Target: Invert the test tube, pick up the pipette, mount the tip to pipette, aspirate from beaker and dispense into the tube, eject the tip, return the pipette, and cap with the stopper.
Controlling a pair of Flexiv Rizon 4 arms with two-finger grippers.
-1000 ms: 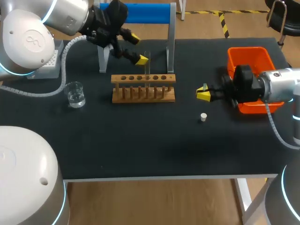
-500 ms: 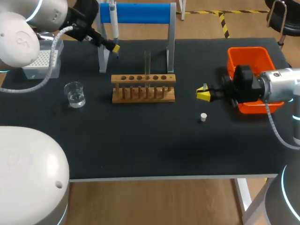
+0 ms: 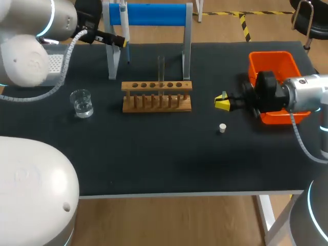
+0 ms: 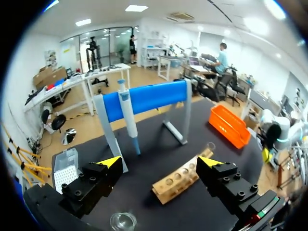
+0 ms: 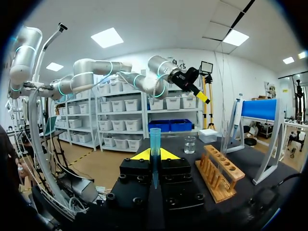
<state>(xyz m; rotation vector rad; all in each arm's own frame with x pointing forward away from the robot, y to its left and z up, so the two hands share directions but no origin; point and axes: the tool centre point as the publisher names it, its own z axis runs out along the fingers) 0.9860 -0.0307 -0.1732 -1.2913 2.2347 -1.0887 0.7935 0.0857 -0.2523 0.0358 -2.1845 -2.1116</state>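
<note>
Head view: our left gripper (image 3: 121,42) hovered beside the pipette (image 3: 123,18) on its blue stand (image 3: 154,14); the test tube (image 3: 161,66) stood upright in the rack (image 3: 156,97). Left wrist view: its jaws were spread, the pipette ahead. Right wrist view: our right gripper (image 5: 154,155) pinched a blue tip (image 5: 154,139). We judged the pickup was in hand; next, advance and close.

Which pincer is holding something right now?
The right pincer: it is shut on a blue pipette tip standing upright between its yellow ends. The left pincer is wide open and empty.
</note>
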